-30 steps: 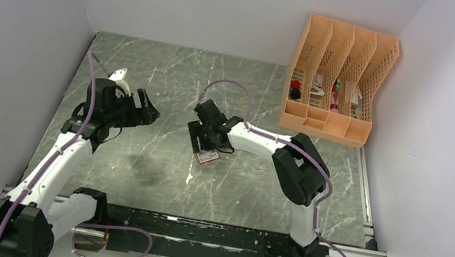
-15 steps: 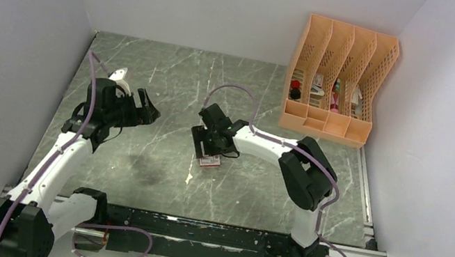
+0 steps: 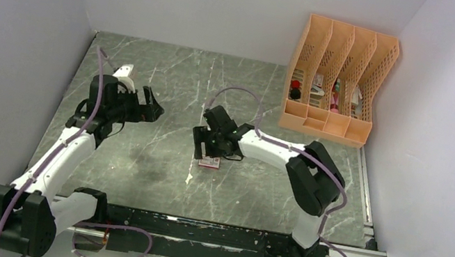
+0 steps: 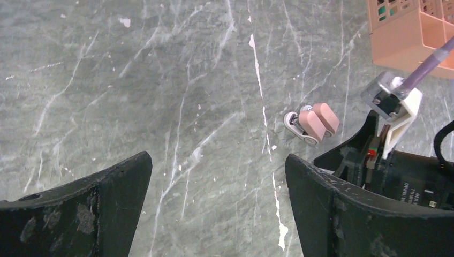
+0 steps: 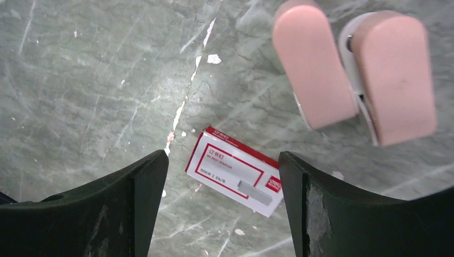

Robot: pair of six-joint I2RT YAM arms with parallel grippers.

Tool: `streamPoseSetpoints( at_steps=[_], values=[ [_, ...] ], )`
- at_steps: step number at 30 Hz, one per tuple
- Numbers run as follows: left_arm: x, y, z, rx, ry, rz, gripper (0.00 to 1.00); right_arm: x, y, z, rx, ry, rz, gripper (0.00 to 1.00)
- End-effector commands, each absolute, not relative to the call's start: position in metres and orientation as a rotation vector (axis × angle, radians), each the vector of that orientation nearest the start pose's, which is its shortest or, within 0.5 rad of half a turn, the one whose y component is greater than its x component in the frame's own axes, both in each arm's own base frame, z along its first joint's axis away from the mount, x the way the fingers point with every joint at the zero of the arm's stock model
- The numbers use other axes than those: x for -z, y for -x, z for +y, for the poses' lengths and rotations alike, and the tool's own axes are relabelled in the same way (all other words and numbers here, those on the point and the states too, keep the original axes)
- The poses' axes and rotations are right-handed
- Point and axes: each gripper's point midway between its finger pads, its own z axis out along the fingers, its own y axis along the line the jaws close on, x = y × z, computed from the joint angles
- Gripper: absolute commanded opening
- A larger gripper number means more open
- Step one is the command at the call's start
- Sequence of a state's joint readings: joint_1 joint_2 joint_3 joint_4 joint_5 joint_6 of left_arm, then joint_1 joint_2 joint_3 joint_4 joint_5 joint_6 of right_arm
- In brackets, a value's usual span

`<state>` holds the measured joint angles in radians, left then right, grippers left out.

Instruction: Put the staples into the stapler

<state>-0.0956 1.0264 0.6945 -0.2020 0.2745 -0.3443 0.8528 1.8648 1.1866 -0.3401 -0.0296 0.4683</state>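
Note:
The staples' small red-and-white box (image 5: 235,171) lies flat on the marble table, and in the top view the box (image 3: 209,161) shows just in front of the right arm. My right gripper (image 5: 222,158) hangs open above it, one finger to each side, touching nothing. The salmon-pink stapler (image 5: 353,69) lies just beyond the box with its two pink arms apart. In the left wrist view the stapler (image 4: 313,122) lies beside the right arm's wrist. My left gripper (image 4: 218,156) is wide open over bare table, left of the middle (image 3: 148,104).
An orange mesh file organizer (image 3: 338,84) holding small items stands at the back right, its corner (image 4: 407,32) also in the left wrist view. White walls close in the table on three sides. Purple cables (image 3: 238,91) loop over both arms.
The left gripper has opened wider and shifted slightly toward the back. The right gripper has opened a little more and shifted slightly to the right over the staples box.

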Motion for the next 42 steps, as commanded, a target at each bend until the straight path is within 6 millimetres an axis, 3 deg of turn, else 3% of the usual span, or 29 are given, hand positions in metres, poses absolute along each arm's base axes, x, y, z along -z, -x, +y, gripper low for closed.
streamPoseSetpoints(
  at_steps=[1, 4, 9, 16, 23, 33, 42],
  values=[
    [-0.195, -0.329, -0.105, 0.599, -0.029, 1.999, 0.99, -0.064, -0.284, 0.330, -0.480, 0.444, 2.486, 0.81],
    [-0.197, -0.333, -0.107, 0.615, -0.016, 1.989, 1.00, -0.074, -0.289, 0.321, -0.463, 0.447, 2.452, 0.82],
    [-0.193, -0.338, -0.108, 0.624, 0.012, 2.052, 0.99, -0.070, -0.282, 0.311, -0.504, 0.520, 2.453, 0.82],
    [-0.205, -0.341, -0.103, 0.586, 0.017, 2.015, 0.99, -0.070, -0.266, 0.334, -0.672, 0.713, 2.437, 0.84],
    [-0.206, -0.334, -0.103, 0.589, 0.001, 1.999, 0.99, -0.057, -0.274, 0.338, -0.634, 0.759, 2.454, 0.85],
    [-0.200, -0.325, -0.097, 0.547, 0.003, 2.023, 0.99, -0.027, -0.264, 0.331, -0.603, 0.757, 2.560, 0.86],
    [-0.197, -0.320, -0.100, 0.582, 0.007, 2.023, 0.99, -0.023, -0.252, 0.324, -0.618, 0.726, 2.606, 0.86]
  ],
)
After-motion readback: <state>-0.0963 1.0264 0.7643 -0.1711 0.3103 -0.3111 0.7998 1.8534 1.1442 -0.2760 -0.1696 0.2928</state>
